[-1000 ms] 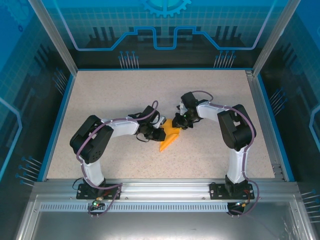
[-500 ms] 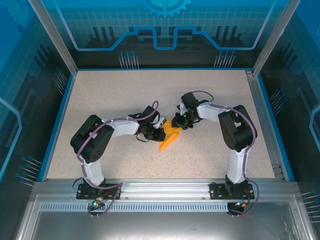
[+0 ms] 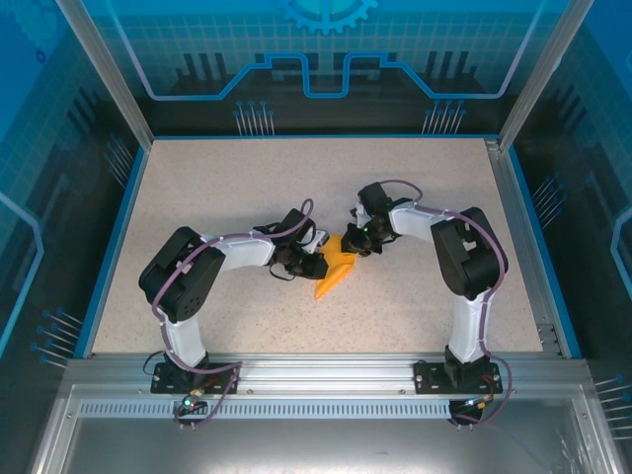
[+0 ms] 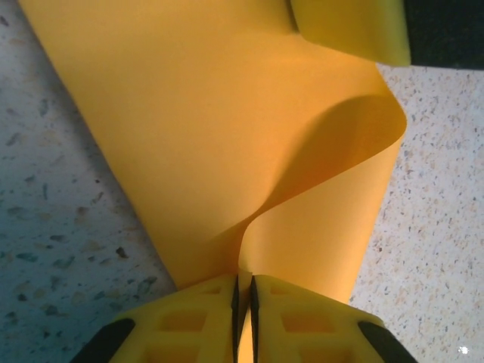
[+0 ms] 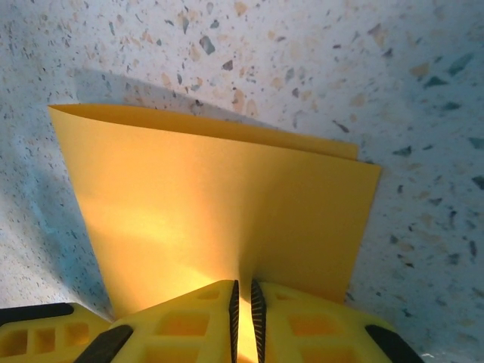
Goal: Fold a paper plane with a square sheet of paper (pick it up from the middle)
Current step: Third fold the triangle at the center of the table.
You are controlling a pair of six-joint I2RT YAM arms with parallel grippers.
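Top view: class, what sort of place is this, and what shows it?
Probably a robot lab cell: a left arm and right arm bolted to a metal rail, a speckled table, and blue printed panels in an aluminium frame.

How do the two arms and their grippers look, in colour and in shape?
Both the left arm and the right arm have white links between bulky black joint housings, with a lilac cable running along each. The left gripper and right gripper have yellow plastic fingers with square recesses and thin black inner pads.
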